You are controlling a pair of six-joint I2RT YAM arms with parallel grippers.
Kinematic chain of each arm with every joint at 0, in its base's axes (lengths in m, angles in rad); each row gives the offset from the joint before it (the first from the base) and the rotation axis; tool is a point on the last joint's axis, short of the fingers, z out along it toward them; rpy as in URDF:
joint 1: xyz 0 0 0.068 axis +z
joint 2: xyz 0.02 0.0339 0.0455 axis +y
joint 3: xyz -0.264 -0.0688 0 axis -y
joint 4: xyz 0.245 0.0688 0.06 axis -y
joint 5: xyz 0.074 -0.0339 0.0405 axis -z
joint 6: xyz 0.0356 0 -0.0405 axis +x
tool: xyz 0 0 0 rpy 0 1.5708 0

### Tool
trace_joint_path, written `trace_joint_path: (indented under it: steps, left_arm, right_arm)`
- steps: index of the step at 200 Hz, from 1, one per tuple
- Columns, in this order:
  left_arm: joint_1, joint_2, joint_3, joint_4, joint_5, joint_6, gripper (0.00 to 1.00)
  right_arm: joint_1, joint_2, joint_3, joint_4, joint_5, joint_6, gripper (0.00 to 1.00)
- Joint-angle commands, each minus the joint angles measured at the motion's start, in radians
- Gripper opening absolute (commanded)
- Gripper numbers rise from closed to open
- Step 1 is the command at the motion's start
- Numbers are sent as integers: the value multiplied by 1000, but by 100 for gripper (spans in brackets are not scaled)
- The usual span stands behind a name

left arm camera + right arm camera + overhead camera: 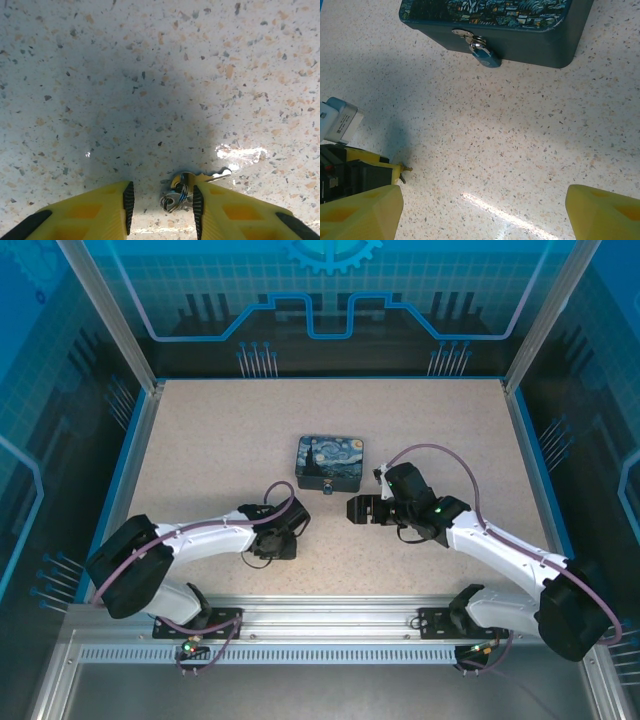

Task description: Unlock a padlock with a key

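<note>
The padlock [483, 54] is a very small lock that looks bluish here; it hangs from the silver hasp on the front of the dark blue swirl-printed box [530, 35]. From above, the padlock [328, 487] is a speck at the near wall of the box [330, 462]. The key [212, 176] lies flat on the table with a ring and a second key. It rests between the yellow fingers of my left gripper [161, 200], against the right pad [197, 200]; the left pad stands apart. My left gripper [275, 538] points down, partly open. My right gripper [485, 215] is open and holds nothing.
The speckled table [200, 450] has blue-edged walls on three sides and a metal rail along the near edge. My right gripper [360, 510] hovers just right of the left one, near the box front. In the right wrist view the left gripper's body [350, 172] is at lower left.
</note>
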Motion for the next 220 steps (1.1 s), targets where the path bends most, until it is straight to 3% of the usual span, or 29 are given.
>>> trace_joint_path:
  steps: [1,80,99,137,188,220]
  left_arm:
    - [-7,9,7,5,16,17,38]
    - [-6,22,-1,13,28,9,23]
    - [-7,25,0,15,22,10,17]
    - [-6,24,16,27,10,27,0]
    - [-6,-36,75,109,-10,87,0]
    - [-7,-86,114,236,9,87,0]
  right_arm:
    - [-10,5,15,8,6,14,85]
    - [-23,8,14,13,1,15,89]
    - [-25,9,21,7,8,12,100]
    - [-39,5,27,-6,29,28,100]
    - [-99,-22,18,-4,27,72,100]
    - [-194,-33,-7,81,-136,119,100]
